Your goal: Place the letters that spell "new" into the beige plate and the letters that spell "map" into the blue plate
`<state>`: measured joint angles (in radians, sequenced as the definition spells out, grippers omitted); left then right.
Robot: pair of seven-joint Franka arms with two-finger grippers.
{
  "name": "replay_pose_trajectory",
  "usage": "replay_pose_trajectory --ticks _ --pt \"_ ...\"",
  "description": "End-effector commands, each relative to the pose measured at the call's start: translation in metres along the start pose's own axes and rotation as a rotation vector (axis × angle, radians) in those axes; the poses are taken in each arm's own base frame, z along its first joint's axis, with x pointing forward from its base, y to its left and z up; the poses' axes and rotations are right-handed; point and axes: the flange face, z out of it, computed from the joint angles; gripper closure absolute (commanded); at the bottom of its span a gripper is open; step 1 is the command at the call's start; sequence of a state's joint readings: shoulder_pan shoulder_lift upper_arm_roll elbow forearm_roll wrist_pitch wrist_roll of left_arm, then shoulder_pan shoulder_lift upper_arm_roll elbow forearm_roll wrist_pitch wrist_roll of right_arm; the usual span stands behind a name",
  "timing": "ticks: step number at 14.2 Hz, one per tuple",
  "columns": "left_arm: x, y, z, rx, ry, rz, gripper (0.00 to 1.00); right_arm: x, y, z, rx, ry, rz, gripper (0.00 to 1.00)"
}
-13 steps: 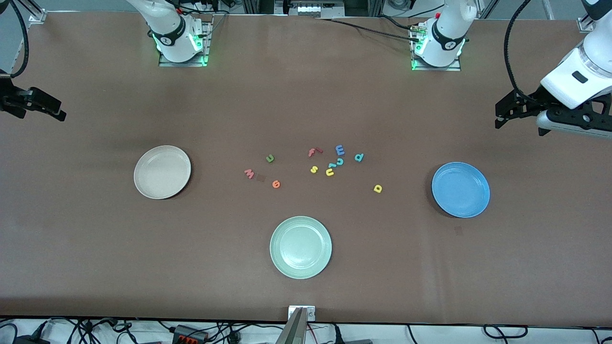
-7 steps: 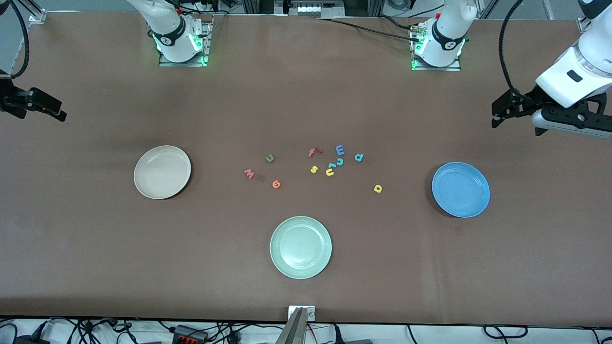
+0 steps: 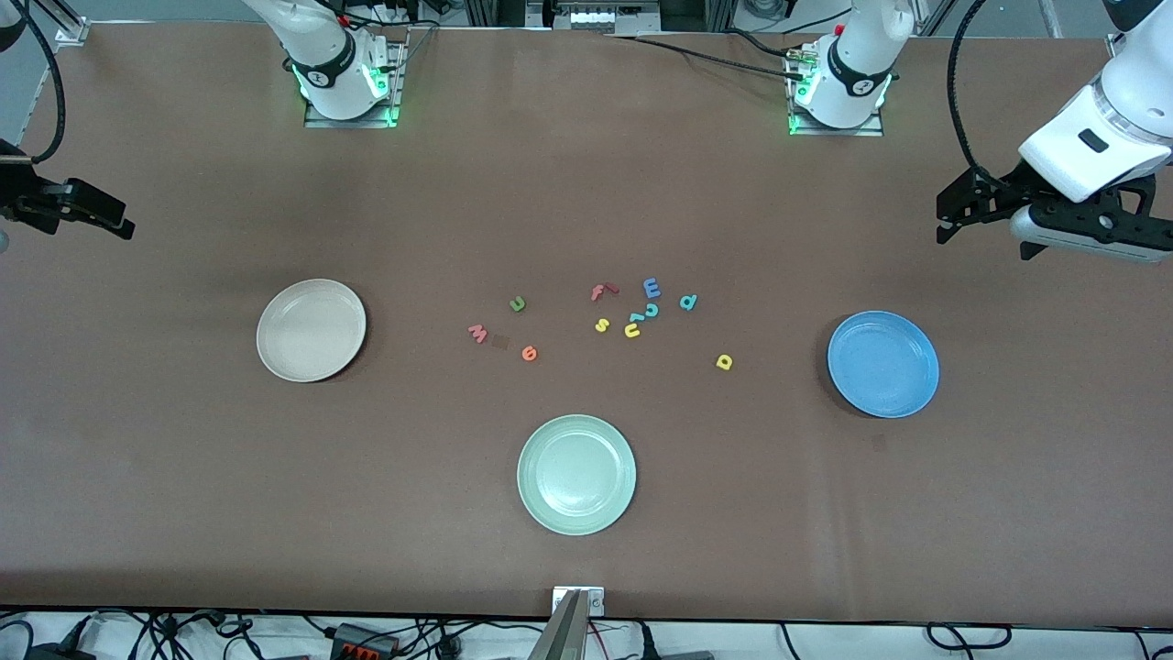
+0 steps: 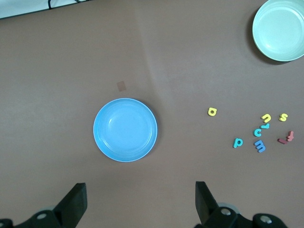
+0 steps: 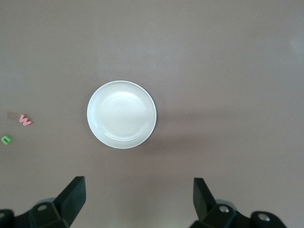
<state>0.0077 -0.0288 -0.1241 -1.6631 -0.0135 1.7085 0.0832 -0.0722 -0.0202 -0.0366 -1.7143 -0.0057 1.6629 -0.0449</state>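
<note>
Plates and foam letters lie spread over the brown worktop [image 3: 183, 477]. Taking the pale green plate [image 3: 576, 474] as the landmark, it sits nearest the front camera, near the middle of the worktop's length, and holds nothing.

Farther from the camera than the green plate, toward the left arm's end, rests the blue plate [image 3: 883, 364], bare inside. At a similar depth toward the right arm's end rests the beige plate [image 3: 312, 330], also bare.

Between those two plates, and farther from the camera than the green plate, the letters lie loose on the worktop. The yellow a [image 3: 724, 362] is nearest the blue plate and apart from the rest. The orange e [image 3: 529, 353] and the salmon-red w [image 3: 477, 334] lie on the beige plate's side, with the dark green n [image 3: 518, 303] a little farther from the camera. In the cluster straight out from the green plate are the yellow s [image 3: 601, 324], the yellow u [image 3: 632, 330], the teal c [image 3: 651, 311], the teal p [image 3: 688, 302], the blue m [image 3: 652, 288] and the red f [image 3: 599, 292]; the u and c look close enough to touch.

The left gripper [image 4: 140, 199] hangs in the air near the blue plate, fingers [image 4: 76, 202] spread wide with nothing between them. The right gripper [image 5: 138, 197] hangs near the beige plate, fingers [image 5: 73, 195] likewise wide apart and holding nothing.
</note>
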Motion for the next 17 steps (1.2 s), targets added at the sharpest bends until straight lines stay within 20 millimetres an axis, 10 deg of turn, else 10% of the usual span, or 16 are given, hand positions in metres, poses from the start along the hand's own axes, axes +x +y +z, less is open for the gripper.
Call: replay_pose_trajectory --ticks 1,5,9,17 --pt "0.004 -0.002 -0.005 0.014 -0.006 0.007 0.00 0.001 0.002 -0.003 -0.010 0.003 -0.008 0.00" --pt "0.004 -0.002 -0.005 0.014 -0.006 0.007 0.00 0.005 -0.009 0.006 -0.010 -0.015 -0.026 0.00" --pt "0.004 -0.002 -0.005 0.014 -0.006 0.007 0.00 0.028 -0.058 0.067 0.001 -0.112 -0.103 0.00" --pt "-0.005 0.000 -0.008 0.005 -0.087 0.016 0.00 0.039 -0.269 0.213 -0.018 -0.162 -0.264 0.00"
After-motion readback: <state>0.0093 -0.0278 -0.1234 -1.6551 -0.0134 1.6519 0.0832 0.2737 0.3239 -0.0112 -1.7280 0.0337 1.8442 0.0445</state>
